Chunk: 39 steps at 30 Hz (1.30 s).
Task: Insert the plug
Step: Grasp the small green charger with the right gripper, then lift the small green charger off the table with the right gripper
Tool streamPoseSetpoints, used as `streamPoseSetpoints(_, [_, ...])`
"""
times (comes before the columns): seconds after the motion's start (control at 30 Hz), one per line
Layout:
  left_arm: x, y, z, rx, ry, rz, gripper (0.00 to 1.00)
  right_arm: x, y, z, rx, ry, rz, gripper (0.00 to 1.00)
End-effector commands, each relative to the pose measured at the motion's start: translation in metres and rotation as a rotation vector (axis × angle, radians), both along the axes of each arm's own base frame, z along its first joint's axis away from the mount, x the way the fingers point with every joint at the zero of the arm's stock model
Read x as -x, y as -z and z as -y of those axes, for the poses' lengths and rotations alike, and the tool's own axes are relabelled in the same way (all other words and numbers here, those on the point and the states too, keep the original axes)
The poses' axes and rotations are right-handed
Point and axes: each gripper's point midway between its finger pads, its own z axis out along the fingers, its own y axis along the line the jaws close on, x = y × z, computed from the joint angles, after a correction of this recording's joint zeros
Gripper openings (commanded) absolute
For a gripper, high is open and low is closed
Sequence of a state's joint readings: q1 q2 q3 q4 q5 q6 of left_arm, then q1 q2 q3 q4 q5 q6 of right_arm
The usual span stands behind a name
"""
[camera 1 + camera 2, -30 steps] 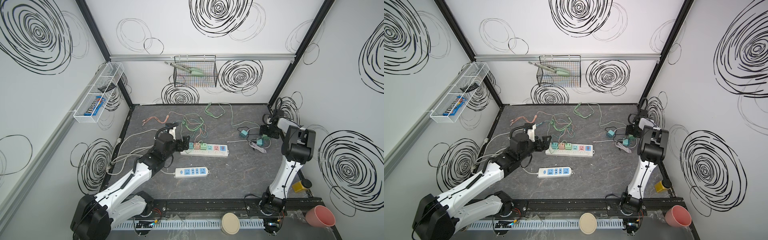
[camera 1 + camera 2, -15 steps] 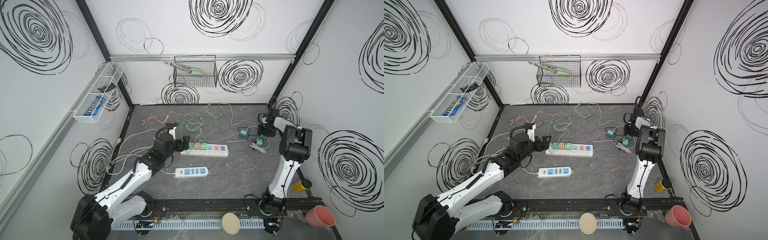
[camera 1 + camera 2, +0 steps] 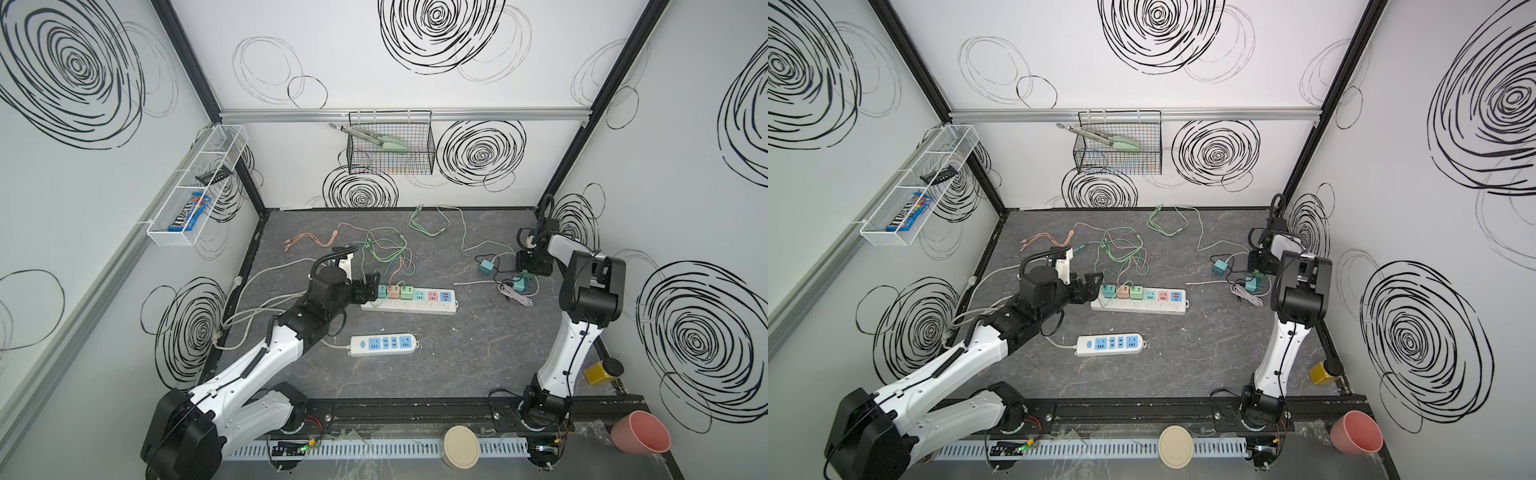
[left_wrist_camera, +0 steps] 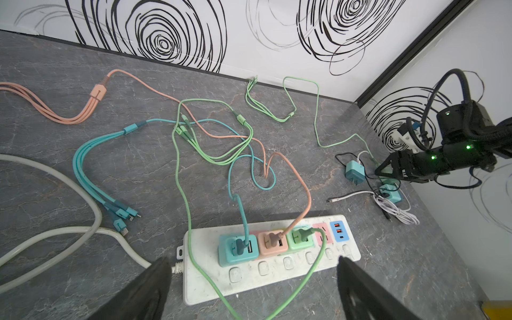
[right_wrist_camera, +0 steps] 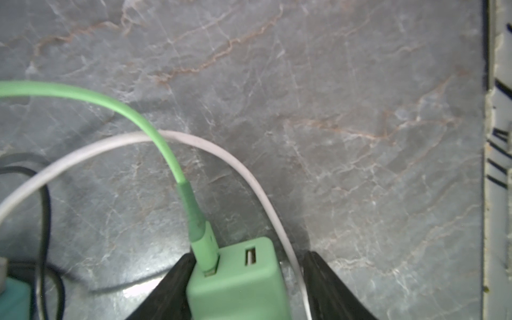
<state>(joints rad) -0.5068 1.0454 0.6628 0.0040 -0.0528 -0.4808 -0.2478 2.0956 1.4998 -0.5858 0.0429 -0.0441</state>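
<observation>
Green plug (image 5: 238, 279) unlifted, far right on desk (image 5: 332, 110).
Right tool (image 5: 249, 256) spread astride it, no pinch; left tool (image 4: 252, 260) spread by strip (image 4: 263, 282). Grasp, carry, insertion all remain.

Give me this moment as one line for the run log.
left claw: open, at strip end | right claw: open, straddling loose green charger, not clamped | strip: three chargers plugged in

Grey marbled tabletop (image 4: 138, 166); white wall (image 4: 263, 33) scribbled with black spirals; white power strip (image 4: 249, 288) with teal charger (image 4: 238, 250), peach charger (image 4: 273, 243), green charger (image 4: 300, 239).
</observation>
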Motion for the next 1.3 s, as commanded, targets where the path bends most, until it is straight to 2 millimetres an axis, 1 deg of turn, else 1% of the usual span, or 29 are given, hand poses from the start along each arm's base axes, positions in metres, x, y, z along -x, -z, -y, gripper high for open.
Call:
streamPoseSetpoints(0.0, [-0.006, -0.020, 0.000, 0.011, 0.002, 0.052, 0.96, 0.037, 0.011, -0.001, 0.008, 0.018, -0.134, 0.66])
streamPoseSetpoints(0.1, [-0.006, -0.019, 0.000, 0.015, 0.002, 0.054, 0.96, 0.033, 0.004, -0.003, -0.003, 0.014, -0.109, 0.60])
streamPoseSetpoints(0.23, [-0.004, -0.017, 0.000, 0.018, 0.000, 0.048, 0.96, 0.034, 0.004, -0.003, 0.003, 0.014, -0.111, 0.54])
streamPoseSetpoints(0.33, [-0.003, -0.016, -0.001, 0.018, 0.000, 0.048, 0.96, 0.030, -0.003, -0.004, 0.015, 0.006, -0.092, 0.52])
streamPoseSetpoints(0.53, [-0.004, -0.015, -0.003, 0.013, -0.007, 0.050, 0.96, 0.019, -0.024, -0.009, 0.034, -0.010, -0.035, 0.48])
streamPoseSetpoints(0.67, [-0.004, -0.014, -0.003, 0.007, -0.007, 0.050, 0.96, 0.015, -0.036, -0.007, 0.051, 0.002, -0.005, 0.49])
streamPoseSetpoints(0.87, [-0.005, -0.014, -0.004, -0.005, -0.006, 0.049, 0.96, 0.009, -0.051, -0.009, 0.027, 0.004, 0.057, 0.48])
streamPoseSetpoints(0.97, [-0.006, -0.013, -0.005, -0.004, -0.007, 0.047, 0.96, 0.008, -0.053, -0.012, 0.004, 0.001, 0.071, 0.45])
streamPoseSetpoints(1.03, [-0.006, -0.012, -0.006, -0.005, -0.006, 0.046, 0.96, 0.006, -0.060, -0.016, -0.006, 0.002, 0.101, 0.42])
streamPoseSetpoints(1.07, [-0.006, -0.013, -0.005, -0.004, -0.005, 0.045, 0.96, 0.004, -0.067, -0.019, -0.014, 0.002, 0.134, 0.40])
streamPoseSetpoints(1.17, [-0.006, -0.014, -0.002, 0.002, 0.017, 0.042, 0.96, -0.005, -0.102, -0.029, -0.041, -0.012, 0.276, 0.32])
streamPoseSetpoints(1.27, [-0.006, -0.018, 0.007, 0.006, 0.062, 0.035, 0.96, -0.014, -0.144, -0.053, -0.015, -0.088, 0.456, 0.24])
